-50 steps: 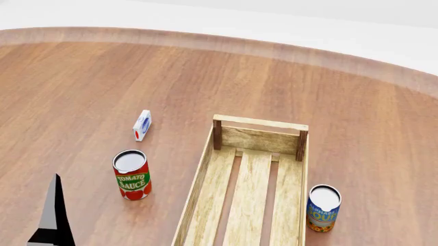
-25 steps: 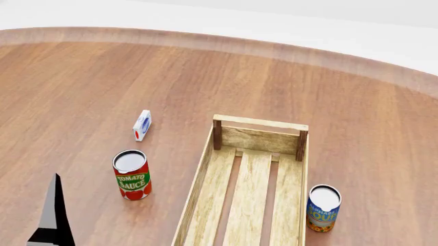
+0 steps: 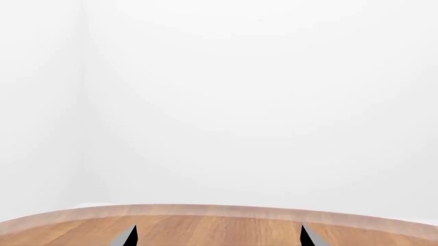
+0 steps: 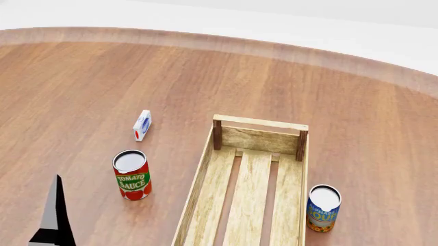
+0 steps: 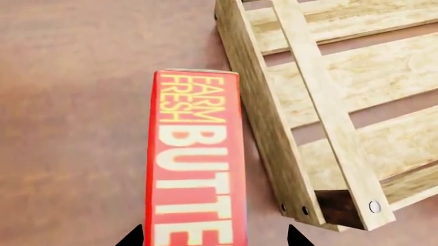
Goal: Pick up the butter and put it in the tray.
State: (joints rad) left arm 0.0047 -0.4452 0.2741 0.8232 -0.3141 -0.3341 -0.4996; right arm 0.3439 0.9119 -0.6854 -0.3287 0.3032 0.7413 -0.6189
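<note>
Below, in the head view, only a dark pointed finger of the left gripper [image 4: 53, 215] rises at the lower left corner of the table [image 4: 102, 82]; the right arm is out of that view. Left wrist view: two dark fingertips [image 3: 128, 237] stand wide apart at the frame edge with nothing between them, aimed past the table's curved far rim toward a blank white wall. Right wrist view: the right gripper [image 5: 215, 237] looks down on the butter [image 5: 196, 159], whose red face lies lengthwise between the two dark fingertips; whether the tips press on the box cannot be told.

Compared with the head views of a second and half a second ago, the left finger sits a touch lower; cans, carton and tray lie as they did.

The butter rests on the table just beside the tray [image 5: 274, 154], roughly along its short end wall near a dark corner post, with a narrow strip of table between them. In the head view, a tomato sauce can [image 4: 131, 175] stands left of the tray [image 4: 198, 179], a small carton [image 4: 141, 125] farther back, and a soup can [image 4: 323, 208] close to the tray's right wall. Broad bare wood lies beyond the tray to the rim.
</note>
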